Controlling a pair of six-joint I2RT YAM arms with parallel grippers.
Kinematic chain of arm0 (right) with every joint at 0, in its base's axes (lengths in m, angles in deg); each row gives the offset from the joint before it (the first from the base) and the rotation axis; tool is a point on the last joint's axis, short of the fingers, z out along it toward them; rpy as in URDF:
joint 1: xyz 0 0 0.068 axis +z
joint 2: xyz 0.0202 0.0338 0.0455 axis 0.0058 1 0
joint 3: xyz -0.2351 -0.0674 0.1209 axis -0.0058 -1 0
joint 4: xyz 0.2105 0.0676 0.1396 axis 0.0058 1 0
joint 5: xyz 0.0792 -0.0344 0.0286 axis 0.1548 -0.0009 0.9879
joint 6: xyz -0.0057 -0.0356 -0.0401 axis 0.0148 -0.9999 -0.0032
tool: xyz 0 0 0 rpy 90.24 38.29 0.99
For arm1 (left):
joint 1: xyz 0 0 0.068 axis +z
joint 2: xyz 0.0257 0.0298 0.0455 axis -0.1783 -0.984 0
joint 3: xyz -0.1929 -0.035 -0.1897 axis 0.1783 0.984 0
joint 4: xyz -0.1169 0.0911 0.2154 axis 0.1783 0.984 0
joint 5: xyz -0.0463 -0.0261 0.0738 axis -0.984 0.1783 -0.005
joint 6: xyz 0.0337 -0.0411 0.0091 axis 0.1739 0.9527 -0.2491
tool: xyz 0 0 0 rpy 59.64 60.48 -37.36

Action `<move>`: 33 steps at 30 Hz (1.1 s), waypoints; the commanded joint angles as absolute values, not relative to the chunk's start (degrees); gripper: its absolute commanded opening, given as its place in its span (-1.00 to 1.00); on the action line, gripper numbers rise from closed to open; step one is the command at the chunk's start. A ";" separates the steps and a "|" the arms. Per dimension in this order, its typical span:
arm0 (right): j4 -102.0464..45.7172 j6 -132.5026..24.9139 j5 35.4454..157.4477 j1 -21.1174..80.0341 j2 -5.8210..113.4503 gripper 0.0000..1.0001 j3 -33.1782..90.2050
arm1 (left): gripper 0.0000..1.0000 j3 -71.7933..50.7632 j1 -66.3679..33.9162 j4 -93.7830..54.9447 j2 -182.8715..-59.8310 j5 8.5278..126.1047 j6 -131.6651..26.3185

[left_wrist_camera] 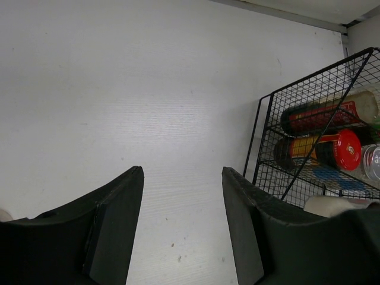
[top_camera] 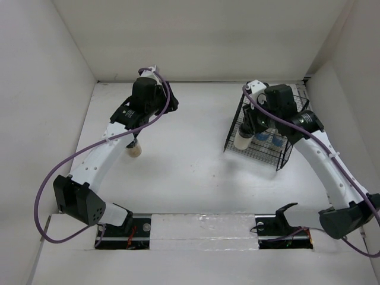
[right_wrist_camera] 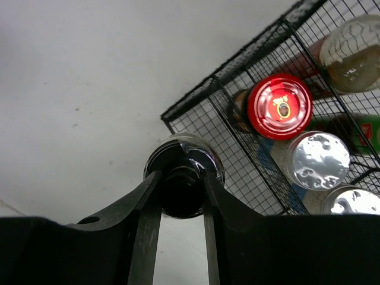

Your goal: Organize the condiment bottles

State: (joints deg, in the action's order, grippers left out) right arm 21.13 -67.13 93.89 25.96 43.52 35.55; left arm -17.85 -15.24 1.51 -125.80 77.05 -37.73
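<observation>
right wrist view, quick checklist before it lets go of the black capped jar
1. Right gripper shut on the black-capped jar by its cap: ok.
2. Jar fully inside the wire rack wall: cannot tell, it is right at the corner.
3. Jar resting on the rack floor: cannot tell.
4. Gap to the red-lidded jar and the silver-capped shaker: ok.
5. Left gripper open, empty, apart from the rack: ok.
6. All bottles racked: not ok, a pale jar sits on the table under the left arm.
</observation>
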 commanded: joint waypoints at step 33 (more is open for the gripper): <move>-3.45 -61.58 95.49 19.05 48.31 -0.60 18.97 | 0.17 -25.79 -15.39 -0.88 -125.74 74.70 -35.87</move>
